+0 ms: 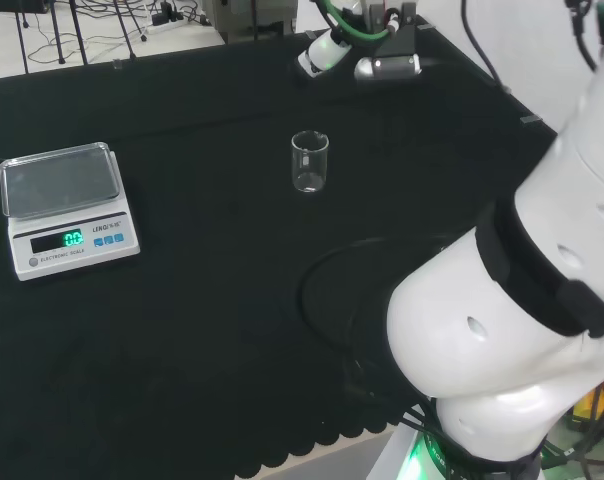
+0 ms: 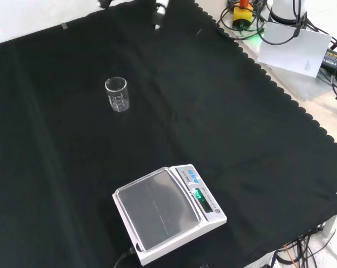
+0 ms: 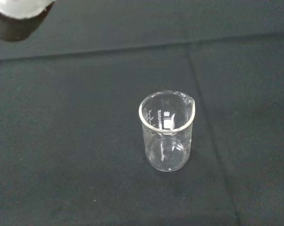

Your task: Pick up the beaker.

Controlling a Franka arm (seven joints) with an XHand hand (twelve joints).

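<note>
We are looking at a clear glass beaker [image 1: 310, 163] that is standing upright on the black cloth of the tabletop [image 1: 202, 330], with nothing touching it. In the head view it is sitting near the middle of the cloth, well apart from a white electronic scale [image 1: 67, 208] that is resting toward the left. In the front view the beaker [image 2: 118, 94] is standing in the upper left part of the cloth, and the scale [image 2: 167, 213] is sitting nearer the camera, low in the view, with its green display glowing. In the wrist view we are seeing the beaker [image 3: 167, 131] close up, empty as far as we can see, its spout and printed markings showing. A blurred white and black part of the hand [image 3: 17, 16] is showing at the corner of the wrist view, apart from the beaker; we cannot tell whether its fingers are apart or curled.
</note>
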